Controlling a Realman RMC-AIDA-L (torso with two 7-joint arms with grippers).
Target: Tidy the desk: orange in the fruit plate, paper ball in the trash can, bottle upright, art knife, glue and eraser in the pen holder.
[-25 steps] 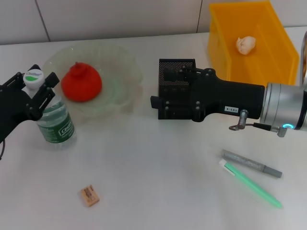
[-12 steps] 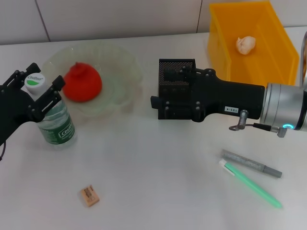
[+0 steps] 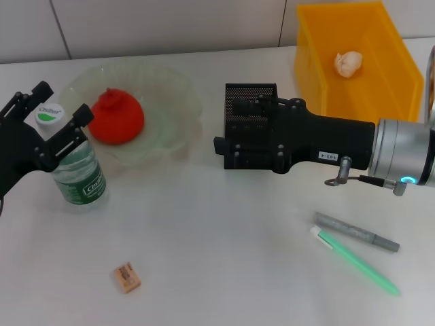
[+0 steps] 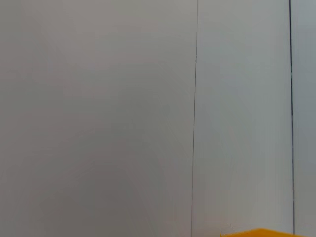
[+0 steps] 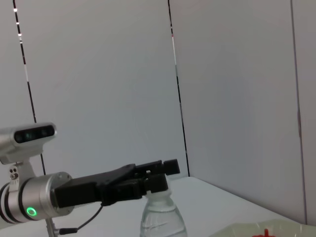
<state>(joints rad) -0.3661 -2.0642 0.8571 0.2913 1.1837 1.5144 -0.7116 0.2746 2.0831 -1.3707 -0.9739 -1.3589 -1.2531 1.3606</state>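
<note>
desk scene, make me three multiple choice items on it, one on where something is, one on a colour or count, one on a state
1. Where is the paper ball?
A. in the fruit plate
B. in the trash can
C. beside the eraser

2. How many pen-like items lie on the table near the right arm?
A. none
B. two
C. four

3. How does the bottle stand?
A. upright
B. on its side
C. upside down

Answers:
1 B: the paper ball lies inside the yellow trash can, far from the eraser, while the fruit plate holds the orange.
2 B: a grey pen and a green pen lie side by side.
3 A: the bottle stands cap up, with the left gripper open around its neck. The right gripper is at the pen holder.
</note>
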